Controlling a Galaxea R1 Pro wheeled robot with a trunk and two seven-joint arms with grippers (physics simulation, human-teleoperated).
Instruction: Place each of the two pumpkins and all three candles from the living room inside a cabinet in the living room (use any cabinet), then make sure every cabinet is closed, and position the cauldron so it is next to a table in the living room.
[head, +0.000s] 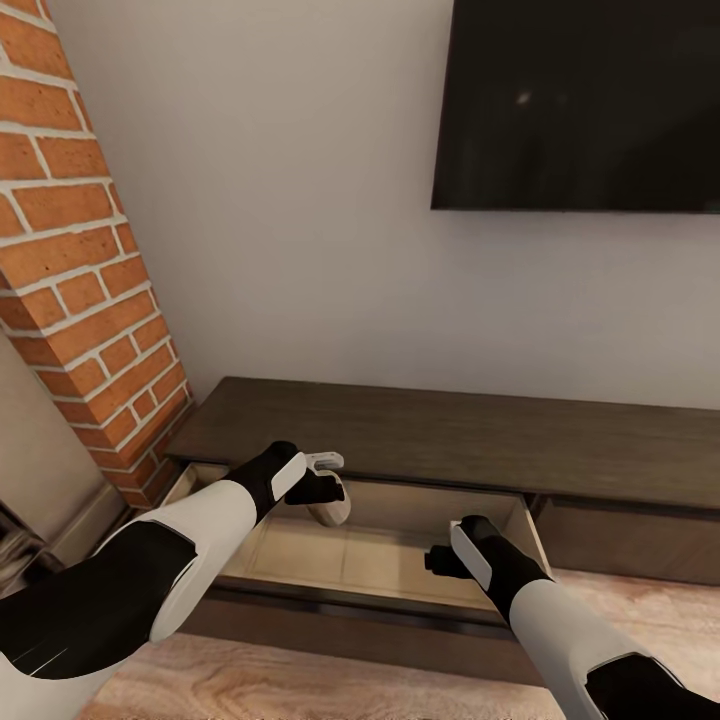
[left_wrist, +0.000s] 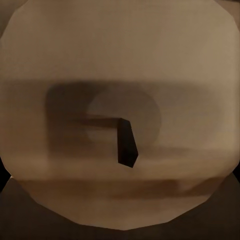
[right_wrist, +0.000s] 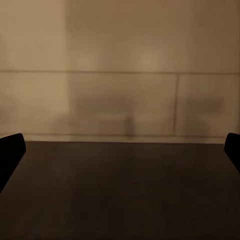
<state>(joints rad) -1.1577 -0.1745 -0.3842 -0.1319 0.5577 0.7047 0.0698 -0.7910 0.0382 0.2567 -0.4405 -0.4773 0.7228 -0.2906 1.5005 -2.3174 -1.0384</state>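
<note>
The head view is showing the left gripper (head: 330, 490) clamping a tan candle (head: 331, 511) over the open drawer (head: 340, 555) of the cabinet (head: 450, 440), the candle's long axis tilting slightly off vertical. The left wrist view is giving its round end face (left_wrist: 120, 75) and dark wick (left_wrist: 127, 142) pointing at the camera. The right gripper (right_wrist: 120, 150) is hanging open, fingertips (right_wrist: 10, 150) wide apart over the drawer's front edge.
</note>
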